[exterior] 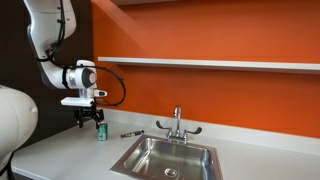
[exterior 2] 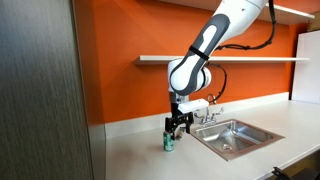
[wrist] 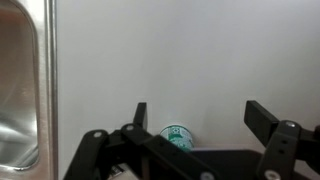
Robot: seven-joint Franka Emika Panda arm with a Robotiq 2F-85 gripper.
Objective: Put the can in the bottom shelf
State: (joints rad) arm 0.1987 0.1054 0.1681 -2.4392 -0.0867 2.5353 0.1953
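Wrist view: gripper (wrist: 197, 115) stood w/ jaws wide apart above the green can (wrist: 177, 135), which showed between them, nearer one finger. In an exterior view the can (exterior: 101, 132) stood upright on the bench (exterior: 60, 155), left of the sink (exterior: 170, 158); a small dark tool (exterior: 131, 133) lay btwn can and sink. Bottom shelf (exterior: 210, 63) ran along the orange wall (exterior: 200, 95), well above.

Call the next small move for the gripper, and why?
Probably nudge sideways to centre on the can before descending. The gripper hangs open above the can, which stands on the countertop and, in the wrist view, sits close to one finger rather than midway.
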